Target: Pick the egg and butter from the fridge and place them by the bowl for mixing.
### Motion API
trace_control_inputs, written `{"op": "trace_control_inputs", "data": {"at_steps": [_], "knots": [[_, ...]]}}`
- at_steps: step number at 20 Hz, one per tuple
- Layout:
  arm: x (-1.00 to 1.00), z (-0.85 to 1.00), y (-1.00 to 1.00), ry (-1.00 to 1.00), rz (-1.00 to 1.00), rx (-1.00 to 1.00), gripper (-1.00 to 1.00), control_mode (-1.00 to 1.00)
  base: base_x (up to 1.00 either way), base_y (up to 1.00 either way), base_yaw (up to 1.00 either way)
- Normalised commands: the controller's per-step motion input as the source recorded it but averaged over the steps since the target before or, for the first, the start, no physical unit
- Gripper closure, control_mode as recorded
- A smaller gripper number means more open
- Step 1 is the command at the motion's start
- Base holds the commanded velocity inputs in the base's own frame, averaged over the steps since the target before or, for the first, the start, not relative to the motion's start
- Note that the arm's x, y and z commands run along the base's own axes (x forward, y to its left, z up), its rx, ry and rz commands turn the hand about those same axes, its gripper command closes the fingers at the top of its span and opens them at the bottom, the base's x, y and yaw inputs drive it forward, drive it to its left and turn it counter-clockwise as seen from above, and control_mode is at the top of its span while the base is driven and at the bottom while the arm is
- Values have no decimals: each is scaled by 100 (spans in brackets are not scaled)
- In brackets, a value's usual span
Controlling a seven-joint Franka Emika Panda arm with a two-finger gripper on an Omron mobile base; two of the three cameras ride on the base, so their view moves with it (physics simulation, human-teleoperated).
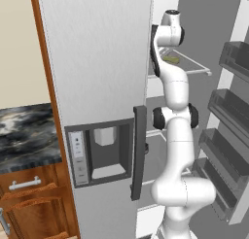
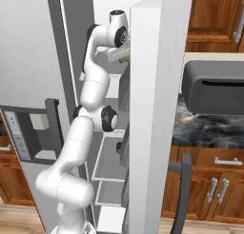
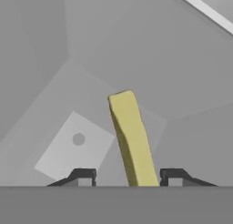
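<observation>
1. Hand view, nearest: gripper (image 3: 127, 175) straddling the butter (image 3: 131, 139), one dark fingertip (image 3: 83, 175) on one side, the other across from it. Clear gap on the left of the stick, hardly any on the right, so jaws partly closed, not yet both touching; nothing held.
2. Step in hand, by judgement: closing on the butter. Stick sits somewhat nearer one tip than the other, so better centred before the squeeze, else the first pad to touch will probably push it sideways on the shelf.
3. Stick is thin and flat; grip across the narrow sides, low on the body, with the close kept slow. Lift straight off the shelf before backing out of the fridge (image 1: 97, 63).
4. Near end of the butter cut off at the bottom edge of the hand view, so depth of the tips along the stick cannot be told.
5. Pale square patch with a round dot (image 3: 75, 148) on the shelf beside the butter: cannot tell what it is.
6. Left base view: olive-yellow sliver, the butter (image 1: 171, 59), on an upper shelf behind the arm's wrist; gripper there hidden by the wrist.
7. Right base view: hand reaching into the upper compartment, tips masked by the open door (image 2: 152, 109).
8. Egg and bowl: not made out.
</observation>
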Motion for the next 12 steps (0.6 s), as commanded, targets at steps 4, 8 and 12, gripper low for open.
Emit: {"op": "trace_control_inputs", "data": {"at_steps": [4, 8, 12], "knots": [[-17, -39, -8, -5, 0, 0, 100, -100, 0, 0, 0], [-29, -33, -2, 0, 0, 0, 100, -100, 0, 0, 0], [-37, -19, 0, 0, 0, 0, 100, -100, 0, 0, 0]]}}
